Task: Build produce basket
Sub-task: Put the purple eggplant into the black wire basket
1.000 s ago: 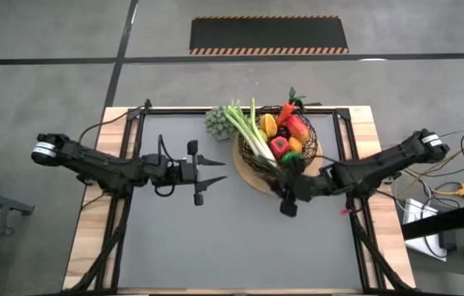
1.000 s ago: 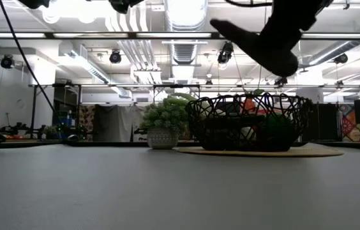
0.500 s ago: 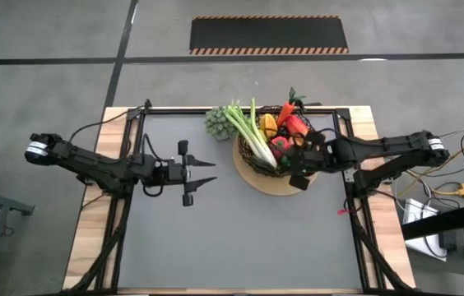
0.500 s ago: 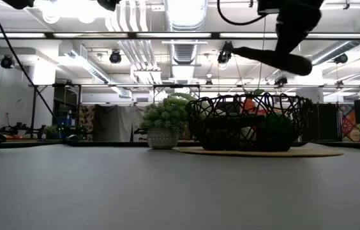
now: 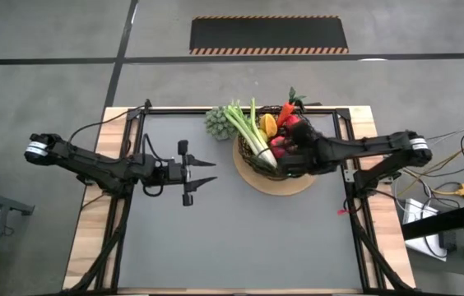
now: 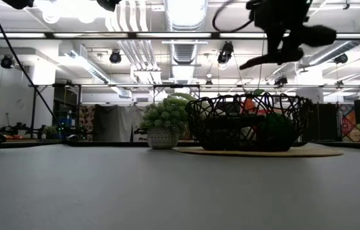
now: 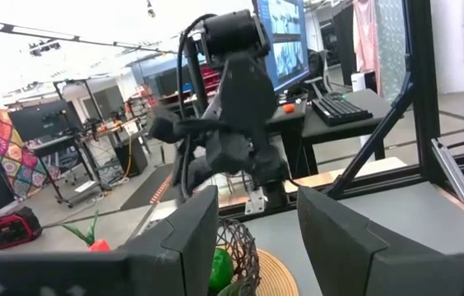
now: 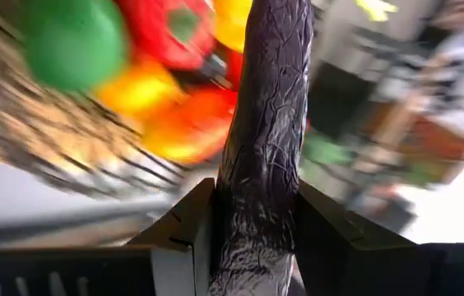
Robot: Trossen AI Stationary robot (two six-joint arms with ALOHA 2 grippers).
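Right gripper [image 5: 291,148] above basket [image 5: 310,164], clamped on dark purple piece [image 8: 263,131]. Left gripper [image 5: 210,171] mid-table, jaws apart.

The high camera looked straight down over the whole counter [image 5: 240,238] and both arms, while the low one sat at counter height, facing level across it toward the basket [image 6: 249,121] beneath the right gripper [image 6: 282,48]. The left wrist camera faced that gripper from well apart; the right wrist camera sat close above the basket's produce [image 8: 146,62].
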